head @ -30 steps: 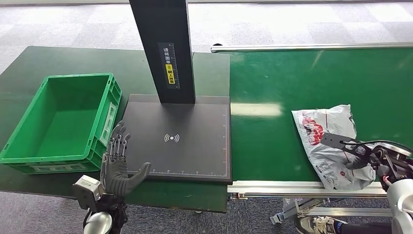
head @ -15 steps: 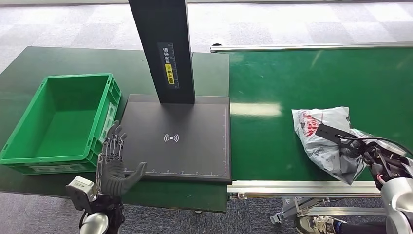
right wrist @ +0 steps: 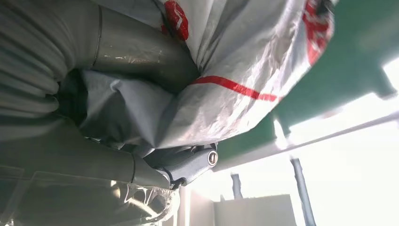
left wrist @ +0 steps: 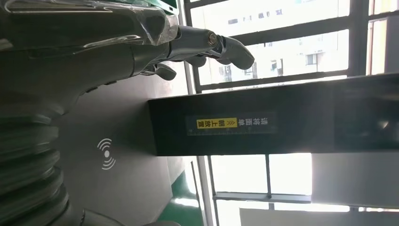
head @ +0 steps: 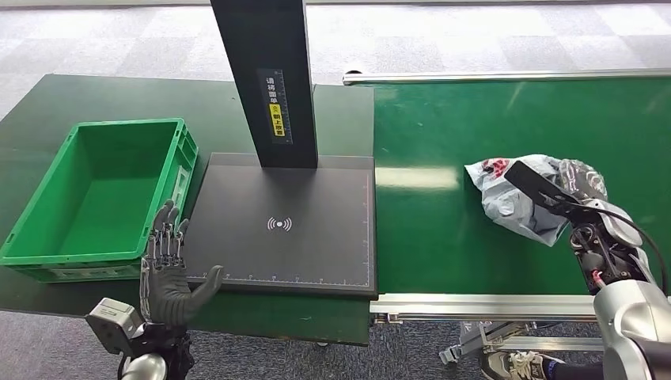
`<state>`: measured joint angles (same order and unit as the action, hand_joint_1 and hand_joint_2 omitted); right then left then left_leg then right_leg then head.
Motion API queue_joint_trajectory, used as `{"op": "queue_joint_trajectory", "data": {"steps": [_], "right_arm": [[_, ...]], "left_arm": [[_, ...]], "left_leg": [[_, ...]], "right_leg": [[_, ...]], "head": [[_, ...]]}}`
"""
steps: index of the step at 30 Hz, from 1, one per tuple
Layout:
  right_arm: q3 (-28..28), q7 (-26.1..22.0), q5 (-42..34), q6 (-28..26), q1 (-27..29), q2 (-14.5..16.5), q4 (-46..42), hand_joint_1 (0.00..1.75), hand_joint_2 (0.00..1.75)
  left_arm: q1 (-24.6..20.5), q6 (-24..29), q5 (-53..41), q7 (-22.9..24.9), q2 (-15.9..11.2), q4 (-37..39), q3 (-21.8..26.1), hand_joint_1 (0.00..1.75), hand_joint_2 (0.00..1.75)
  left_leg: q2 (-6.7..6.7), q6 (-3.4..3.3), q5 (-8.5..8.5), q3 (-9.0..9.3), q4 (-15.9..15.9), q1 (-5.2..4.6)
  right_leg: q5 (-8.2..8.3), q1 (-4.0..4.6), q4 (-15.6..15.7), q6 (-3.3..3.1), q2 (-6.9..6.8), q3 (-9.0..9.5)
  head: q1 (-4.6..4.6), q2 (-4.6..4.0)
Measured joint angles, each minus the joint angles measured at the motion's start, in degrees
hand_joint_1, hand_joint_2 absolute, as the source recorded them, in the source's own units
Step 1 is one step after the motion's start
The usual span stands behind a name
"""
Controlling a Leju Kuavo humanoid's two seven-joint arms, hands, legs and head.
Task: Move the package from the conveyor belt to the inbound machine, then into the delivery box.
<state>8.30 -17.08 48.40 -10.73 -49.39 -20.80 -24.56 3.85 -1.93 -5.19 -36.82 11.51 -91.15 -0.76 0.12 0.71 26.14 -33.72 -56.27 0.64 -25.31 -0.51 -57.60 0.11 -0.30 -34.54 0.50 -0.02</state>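
Observation:
The package (head: pixel 514 198) is a crumpled grey plastic bag with red print, lifted a little above the green conveyor belt (head: pixel 475 127) at its right side. My right hand (head: pixel 581 202) grips it from the right; in the right wrist view the thumb (right wrist: pixel 141 52) and fingers (right wrist: pixel 183 165) clamp the bag (right wrist: pixel 244 80). The inbound machine's black plate (head: pixel 285 226) with a wireless mark lies left of the belt, under a black column (head: pixel 269 79). My left hand (head: pixel 166 273) hovers open at the plate's near left corner, fingers (left wrist: pixel 211 44) spread. The green delivery box (head: pixel 47 237) stands empty at far left.
A dark green table (head: pixel 95 95) carries the box and the machine. The belt's metal frame rail (head: pixel 475 305) runs along its near edge, with grey carpet floor (head: pixel 475 39) beyond the table.
My right hand has lifted the package off the belt and carried it up and away from the near edge, bunching it. My left hand has stayed at about the same height and moved slightly left.

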Motion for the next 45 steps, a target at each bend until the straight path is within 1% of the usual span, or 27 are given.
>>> {"op": "queue_joint_trajectory", "data": {"steps": [2,3,6,9,11,14,16,19,21,25,29,34,37,41,42,43,45], "right_arm": [[-1.6,-5.6,-3.0,-6.9,2.1,1.2,-6.0,1.75,1.75],[-2.0,-7.8,-4.1,-9.0,3.6,1.9,-9.8,1.75,1.75],[-1.9,-11.9,-5.1,-12.5,8.3,4.1,-22.6,1.75,1.75],[0.6,-13.8,-3.1,-16.5,13.5,6.2,-34.8,1.75,1.75],[3.0,-14.9,-2.2,-18.8,16.9,7.5,-41.1,1.75,1.75],[7.1,-16.4,-2.2,-19.6,20.6,9.7,-47.4,1.75,1.75],[10.1,-16.8,-1.6,-19.0,21.4,11.4,-48.9,1.75,1.75],[15.5,-16.5,0.7,-18.0,21.3,13.8,-48.3,1.75,1.75],[19.0,-16.4,1.8,-17.9,20.9,15.3,-46.3,1.75,1.75],[25.2,-16.4,2.6,-17.8,20.0,18.3,-39.5,1.75,1.75],[29.1,-16.4,2.1,-17.3,19.2,20.9,-31.7,1.75,1.75],[30.3,-16.7,-0.7,-19.7,17.8,23.5,-23.8,1.75,1.75],[29.9,-16.5,-2.7,-20.6,16.7,24.9,-20.0,1.75,1.75],[28.4,-15.4,-5.2,-20.2,15.6,26.3,-16.3,1.75,1.75],[27.7,-15.4,-6.0,-19.9,15.4,26.6,-15.7,1.63,1.75],[27.0,-15.4,-7.0,-19.5,15.3,26.8,-15.2,1.23,1.75],[25.2,-15.6,-8.9,-18.6,15.2,27.2,-14.6,0.35,1.75]], "left_arm": [[-0.3,1.0,0.6,-0.6,0.1,0.0,0.0,0.00,1.75],[-0.7,1.4,0.8,-0.8,0.1,0.0,0.0,0.00,1.75],[-2.3,2.4,1.4,-0.9,0.2,0.4,0.0,0.00,1.75],[-3.0,2.7,1.6,-0.9,0.2,0.7,0.0,0.00,1.75],[-2.9,2.7,1.9,-1.3,0.2,0.9,-0.1,0.00,1.75],[-3.0,2.9,4.2,-2.4,0.3,1.2,-0.2,0.00,1.75],[-3.5,3.4,6.3,-2.8,0.5,1.7,-0.2,0.00,1.75],[-5.2,4.4,8.8,-2.8,0.8,3.0,-0.3,0.00,1.75],[-6.3,4.9,10.0,-2.8,1.0,3.9,-0.4,0.00,1.75],[-7.6,5.6,11.7,-2.8,1.1,5.3,-0.9,0.00,1.75],[-7.9,6.3,12.7,-3.0,1.0,6.3,-1.7,0.00,1.75],[-7.9,6.8,13.0,-3.1,0.8,7.2,-2.7,0.00,1.75],[-7.8,6.8,13.0,-3.2,0.8,7.4,-3.4,0.00,1.75],[-7.8,6.9,12.9,-3.1,0.8,7.4,-3.7,0.00,1.75],[-7.8,7.0,12.8,-3.1,0.8,7.4,-3.8,0.00,1.75],[-7.8,7.1,12.7,-3.0,0.8,7.4,-3.9,0.00,1.75],[-7.7,7.1,12.4,-2.9,0.8,7.4,-4.1,0.00,1.75]], "left_leg": [[-0.02,0.00,0.00,0.00,0.0,0.02],[-0.02,0.00,0.00,0.00,0.0,0.04],[0.00,0.01,0.00,0.02,0.0,0.09],[0.01,0.02,0.01,0.03,0.0,0.10],[0.03,0.03,0.02,0.02,0.0,0.10],[0.06,0.03,0.03,0.00,0.0,0.09],[0.07,0.04,0.03,0.02,0.0,0.09],[0.07,0.03,0.00,0.04,0.0,0.09],[0.06,0.04,-0.02,0.06,0.0,0.09],[0.07,0.04,-0.03,0.08,0.0,0.09],[0.06,0.04,-0.02,0.06,0.0,0.09],[0.06,0.04,-0.01,0.05,0.0,0.08],[0.07,0.04,-0.01,0.06,0.0,0.08],[0.07,0.04,-0.02,0.07,0.0,0.09],[0.06,0.04,-0.02,0.07,0.0,0.09],[0.06,0.04,-0.02,0.07,0.0,0.09],[0.06,0.04,-0.02,0.07,0.0,0.08]], "right_leg": [[0.00,0.02,0.0,0.00,0.00,-0.01],[0.00,0.04,0.0,0.00,0.00,-0.01],[-0.02,0.09,0.0,-0.03,0.01,0.00],[-0.05,0.11,0.0,-0.04,0.01,0.00],[-0.06,0.12,0.0,-0.03,0.01,0.00],[-0.08,0.11,0.0,-0.01,0.02,-0.01],[-0.08,0.10,0.0,-0.01,0.03,-0.01],[-0.07,0.10,0.0,-0.02,0.03,0.02],[-0.05,0.10,0.0,-0.03,0.04,0.03],[-0.05,0.11,0.0,-0.03,0.04,0.03],[-0.06,0.11,0.0,-0.02,0.04,0.02],[-0.07,0.09,0.0,-0.02,0.04,0.01],[-0.06,0.09,0.0,-0.02,0.04,0.01],[-0.05,0.10,0.0,-0.03,0.04,0.02],[-0.05,0.10,0.0,-0.03,0.04,0.02],[-0.05,0.10,0.0,-0.03,0.04,0.02],[-0.05,0.10,0.0,-0.03,0.04,0.02]], "head": [[0.00,0.00],[-0.01,0.00],[-0.02,0.00],[-0.01,0.01],[-0.01,0.00],[0.00,0.00],[0.00,0.00],[0.00,-0.01],[0.00,-0.01],[0.01,-0.01],[0.01,0.00],[0.01,0.00],[0.01,0.01],[0.01,-0.01],[0.01,-0.01],[0.01,-0.01],[0.01,-0.01]]}}
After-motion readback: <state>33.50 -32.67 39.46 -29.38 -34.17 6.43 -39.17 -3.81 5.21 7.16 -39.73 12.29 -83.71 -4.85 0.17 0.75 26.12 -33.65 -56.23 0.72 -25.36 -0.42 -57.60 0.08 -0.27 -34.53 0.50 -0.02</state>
